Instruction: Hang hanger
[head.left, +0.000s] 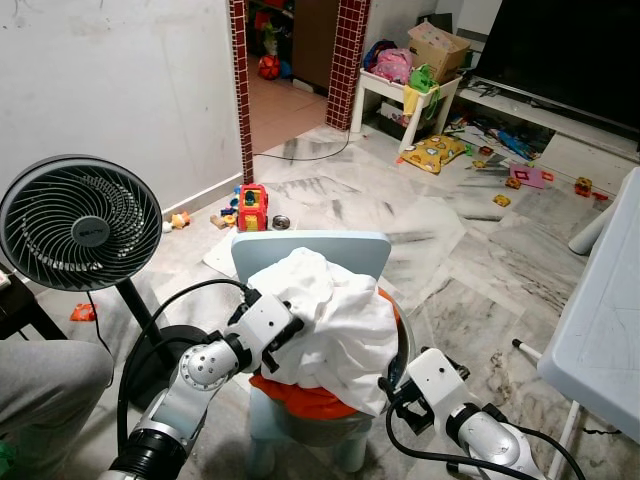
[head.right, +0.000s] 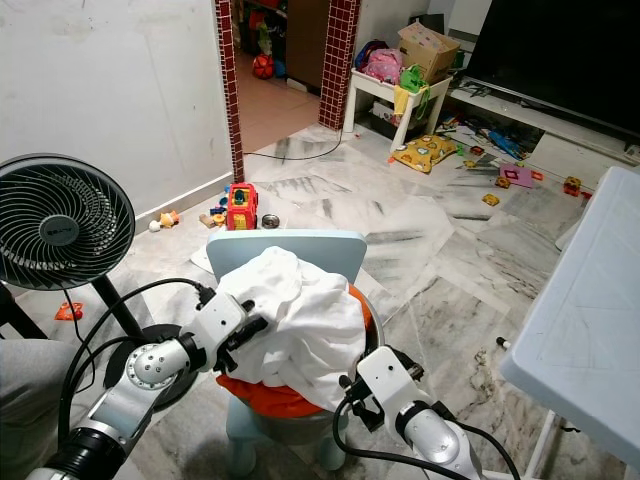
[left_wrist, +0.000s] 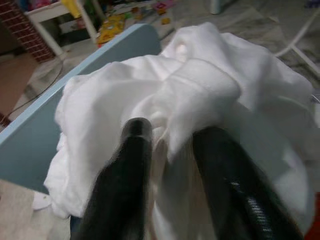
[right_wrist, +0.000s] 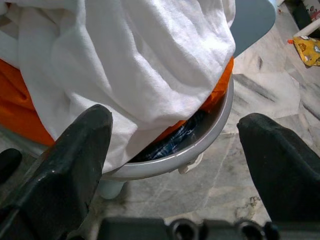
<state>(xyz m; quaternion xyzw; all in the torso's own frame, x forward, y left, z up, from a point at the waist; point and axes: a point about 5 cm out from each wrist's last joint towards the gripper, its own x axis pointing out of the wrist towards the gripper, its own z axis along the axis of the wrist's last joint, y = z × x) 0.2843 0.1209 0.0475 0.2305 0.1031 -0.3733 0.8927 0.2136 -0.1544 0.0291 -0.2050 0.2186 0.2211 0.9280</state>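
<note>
**Left gripper pinching the white garment heaped in the basin on the chair**

The pale blue chair (head.left: 310, 250) serves as landmark. On its seat sits a grey basin (right_wrist: 200, 145) piled with laundry: a white garment (head.left: 330, 320) on top, orange cloth (head.left: 300, 395) beneath, dark checked fabric (right_wrist: 170, 142) at the basin's rim. The left gripper (left_wrist: 170, 145) reaches in from the fan (head.left: 78, 222) side of the chair, its fingers closed on a bunched fold of the white garment. The right gripper (right_wrist: 175, 145) hovers just beside the basin's rim, fingers spread wide, holding nothing. No hanger can be made out; if one is present, the cloth hides it. Judged by appearance, the garment is light, soft and limp, so it will sag and slip; a firm pinch at a thick seam or collar seems the best hold
</note>
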